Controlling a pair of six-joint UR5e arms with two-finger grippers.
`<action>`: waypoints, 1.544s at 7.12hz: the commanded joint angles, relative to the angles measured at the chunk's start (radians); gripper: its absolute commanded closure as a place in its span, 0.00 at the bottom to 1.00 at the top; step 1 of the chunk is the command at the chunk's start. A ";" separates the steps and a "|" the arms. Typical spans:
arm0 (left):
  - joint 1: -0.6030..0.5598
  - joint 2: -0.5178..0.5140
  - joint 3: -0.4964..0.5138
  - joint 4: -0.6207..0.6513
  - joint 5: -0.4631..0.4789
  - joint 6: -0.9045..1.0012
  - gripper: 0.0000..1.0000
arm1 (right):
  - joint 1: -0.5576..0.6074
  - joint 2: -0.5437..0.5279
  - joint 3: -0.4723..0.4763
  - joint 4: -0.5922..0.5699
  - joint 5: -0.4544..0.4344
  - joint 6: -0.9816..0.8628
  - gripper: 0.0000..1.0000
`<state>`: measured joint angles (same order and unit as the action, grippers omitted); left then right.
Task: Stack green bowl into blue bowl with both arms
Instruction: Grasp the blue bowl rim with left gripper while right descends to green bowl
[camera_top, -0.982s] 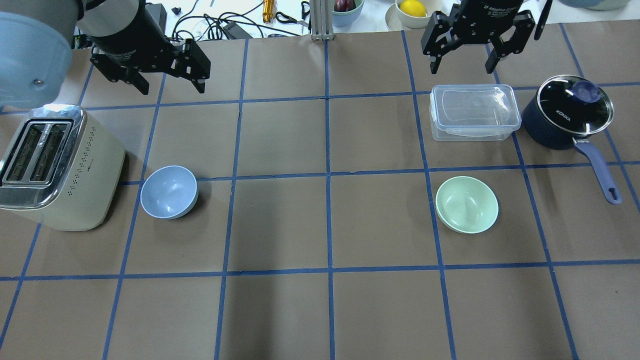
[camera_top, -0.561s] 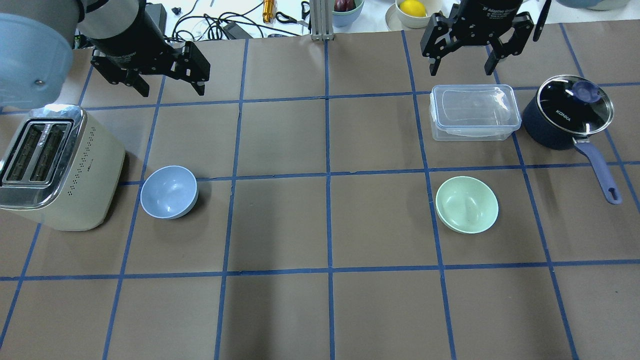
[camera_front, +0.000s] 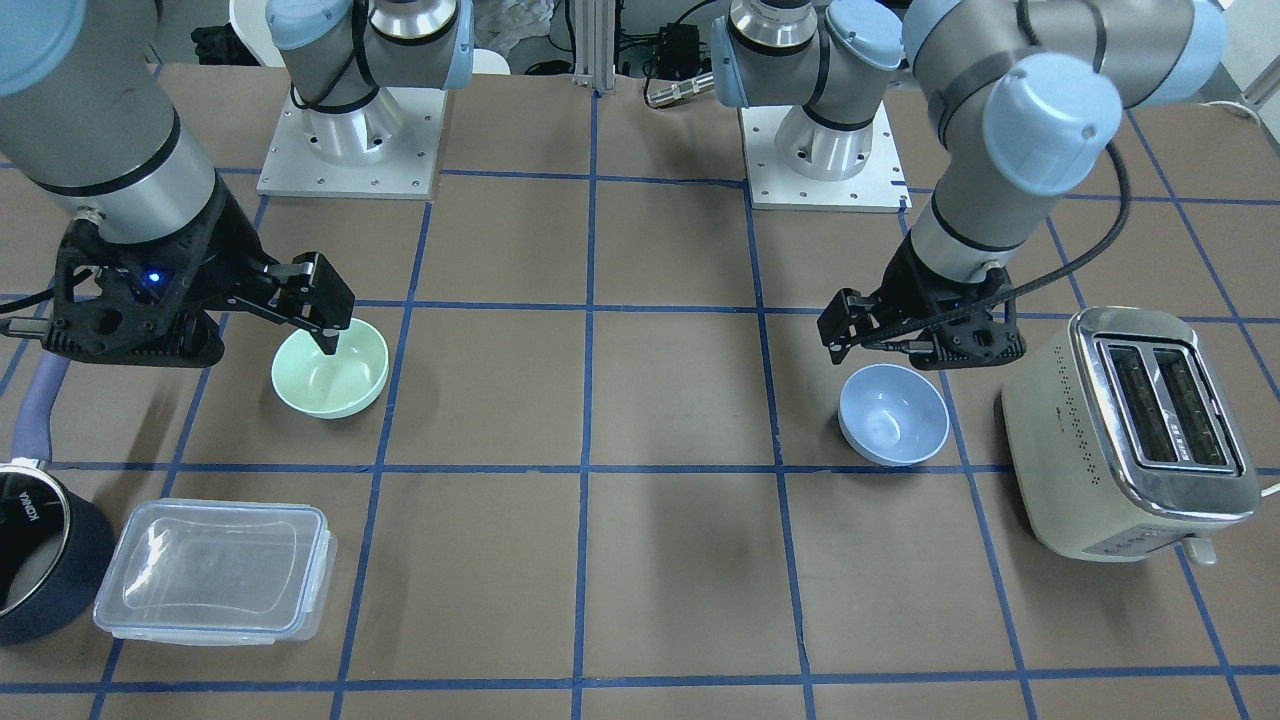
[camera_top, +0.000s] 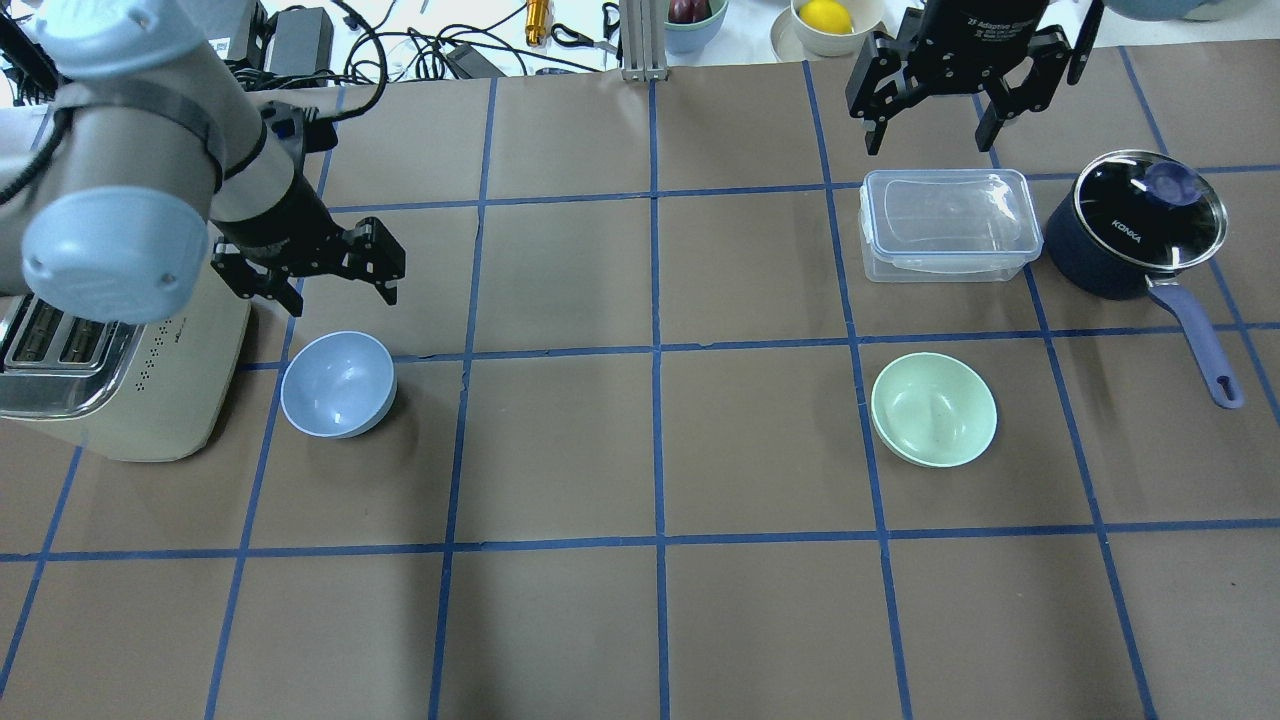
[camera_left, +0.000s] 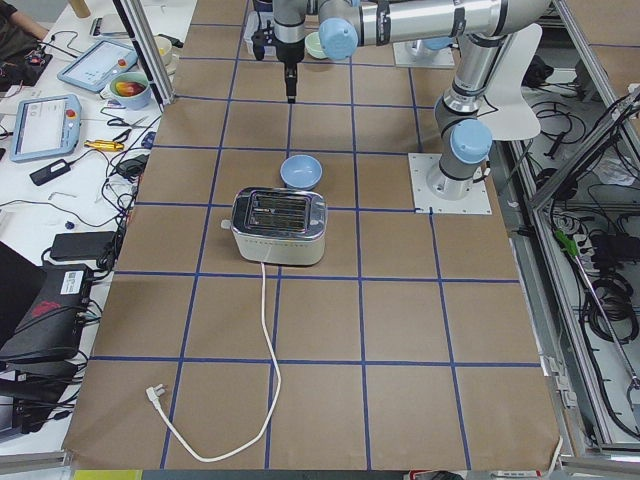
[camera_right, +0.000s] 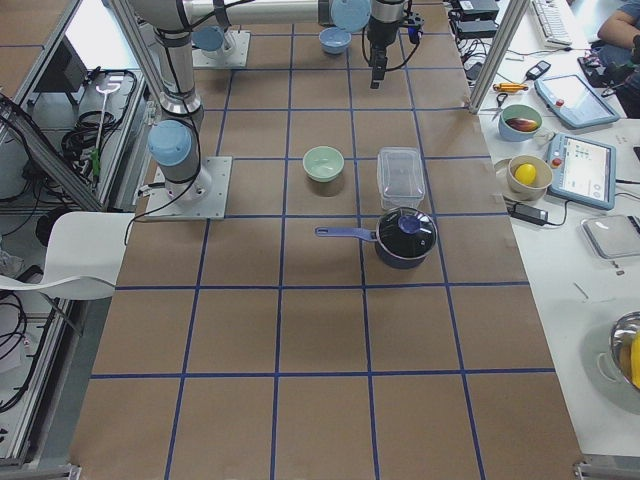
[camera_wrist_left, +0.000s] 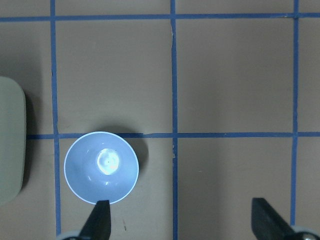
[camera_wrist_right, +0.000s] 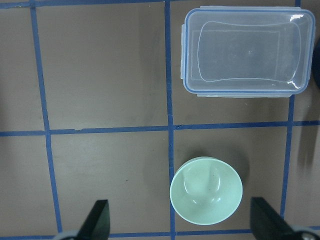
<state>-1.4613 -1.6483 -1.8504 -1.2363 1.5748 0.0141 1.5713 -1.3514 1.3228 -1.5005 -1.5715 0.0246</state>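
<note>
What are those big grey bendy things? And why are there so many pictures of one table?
They are two robot arms bolted to a table. Each ends in a black tool with two fingers for pinching things. The pictures come from different cameras: one above the robot, one facing it, one at each end of the table, and one on each wrist looking down. On the table sit a blue bowl, a green bowl, a toaster, a clear lidded box and a dark saucepan. The left tool hangs open near the blue bowl; the right tool hangs open on the green bowl's side. Neither holds anything.
</note>
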 joint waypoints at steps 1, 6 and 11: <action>0.015 -0.071 -0.191 0.266 0.008 0.026 0.00 | -0.005 -0.003 0.077 -0.012 -0.007 -0.043 0.00; 0.012 -0.192 -0.254 0.449 0.083 0.076 0.91 | -0.154 -0.009 0.301 -0.217 -0.045 -0.223 0.00; -0.149 -0.214 -0.094 0.421 0.051 -0.047 0.96 | -0.266 -0.114 0.819 -0.728 -0.042 -0.364 0.00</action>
<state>-1.5459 -1.8559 -1.9978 -0.7792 1.6396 0.0493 1.3105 -1.4462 1.9888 -2.0498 -1.6124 -0.3340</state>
